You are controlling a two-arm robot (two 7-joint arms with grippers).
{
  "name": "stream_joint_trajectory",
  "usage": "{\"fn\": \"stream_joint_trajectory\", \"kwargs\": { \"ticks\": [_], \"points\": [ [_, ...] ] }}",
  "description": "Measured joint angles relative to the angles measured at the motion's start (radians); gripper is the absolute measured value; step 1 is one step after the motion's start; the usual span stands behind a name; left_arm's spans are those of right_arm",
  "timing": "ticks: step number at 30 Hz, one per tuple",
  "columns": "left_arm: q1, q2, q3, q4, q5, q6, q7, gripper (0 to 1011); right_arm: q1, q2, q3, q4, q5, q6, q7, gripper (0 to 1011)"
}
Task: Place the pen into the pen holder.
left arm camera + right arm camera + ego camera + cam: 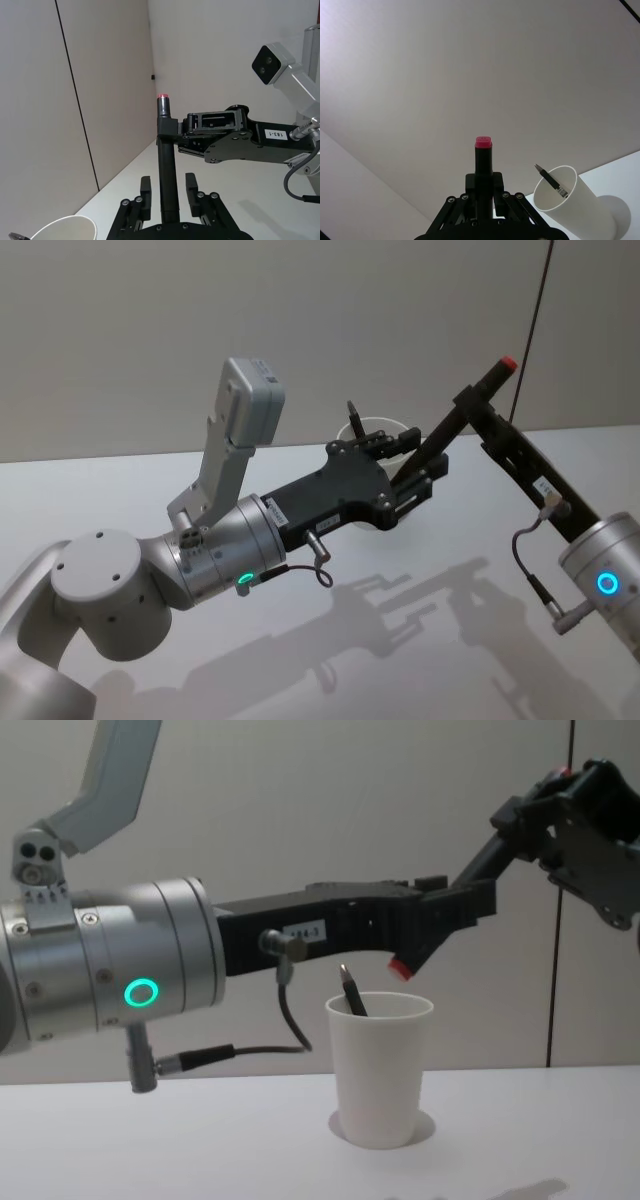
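on your left, the left gripper (168,186) is up off the table (150,1140) with its fingers parted, one on each side of the lower barrel of the pen (167,165) and a sliver of gap on both sides, so it has hold of nothing. below and just behind it the pen holder (380,1070) stands upright on the table, with a second pen (350,990) already leaning against its rim. the task's pen is in the air above and to the right of the cup, tilted, red cap uppermost. further right, the right gripper (483,180) is closed on the pen's upper barrel just under the cap and carries it alone. expect the pen to be light and stiff, with a smooth round barrel that may swivel or slip in a loose pinch; you would do best to close on the plain barrel below the right gripper's hold, square across it. the paper cup looks light and easy to tip, so lower the pen in, don't nudge the rim
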Motion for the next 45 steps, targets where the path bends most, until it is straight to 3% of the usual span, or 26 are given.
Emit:
{"fn": "stream_joint_trajectory", "kwargs": {
  "ticks": [15,20,31,45],
  "points": [
    [0.0,0.0,0.0,0.0,0.0,0.0,0.0,880,0.0,0.0,0.0,0.0,0.0,0.0,0.0,184],
    [0.0,0.0,0.0,0.0,0.0,0.0,0.0,992,0.0,0.0,0.0,0.0,0.0,0.0,0.0,184],
    [0.0,0.0,0.0,0.0,0.0,0.0,0.0,1001,0.002,0.003,-0.001,0.005,-0.011,-0.008,0.012,184],
    [0.0,0.0,0.0,0.0,0.0,0.0,0.0,1001,0.021,0.024,0.015,0.041,-0.078,-0.052,0.052,184]
  ]
}}
